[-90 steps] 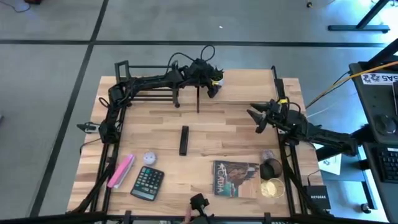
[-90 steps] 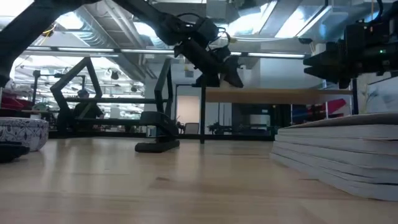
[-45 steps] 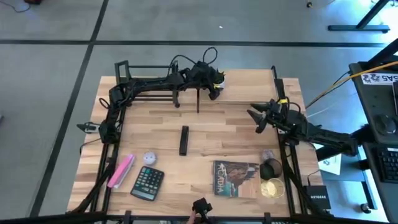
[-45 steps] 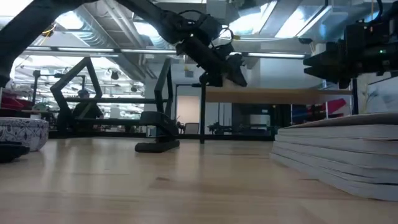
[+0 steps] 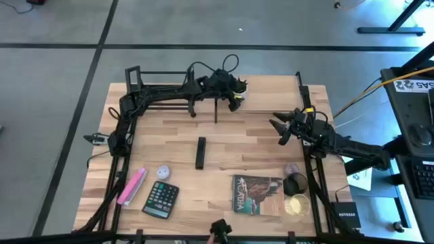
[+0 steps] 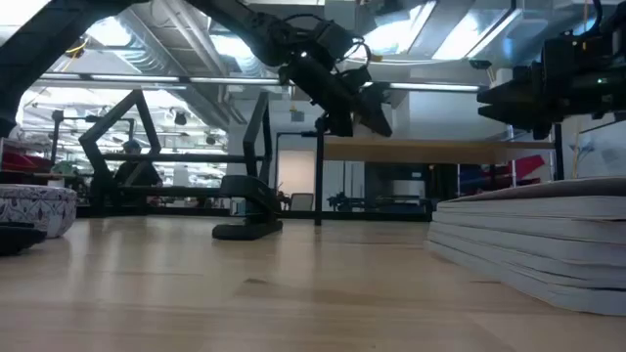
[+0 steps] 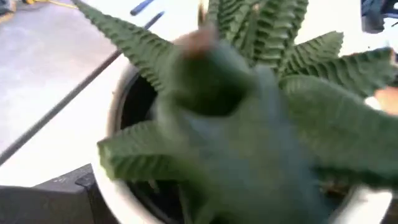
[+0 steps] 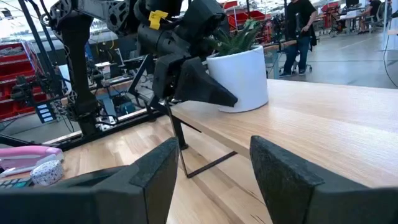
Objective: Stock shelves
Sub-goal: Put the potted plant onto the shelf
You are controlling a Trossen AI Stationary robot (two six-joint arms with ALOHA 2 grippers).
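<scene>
Shelf [image 8: 323, 118] under left gripper [image 8: 208, 93]

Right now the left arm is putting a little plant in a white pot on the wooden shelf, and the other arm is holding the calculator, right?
Not quite. The right gripper is open and empty, hovering off to the shelf's side; the high view shows the calculator lying on the table. The rest holds: the left gripper is at the white pot with the plant on the wooden shelf.

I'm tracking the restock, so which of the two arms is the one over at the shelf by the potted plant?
The left arm: its gripper is at the white plant pot on the wooden shelf. The right gripper hangs open over the table, away from it.
</scene>
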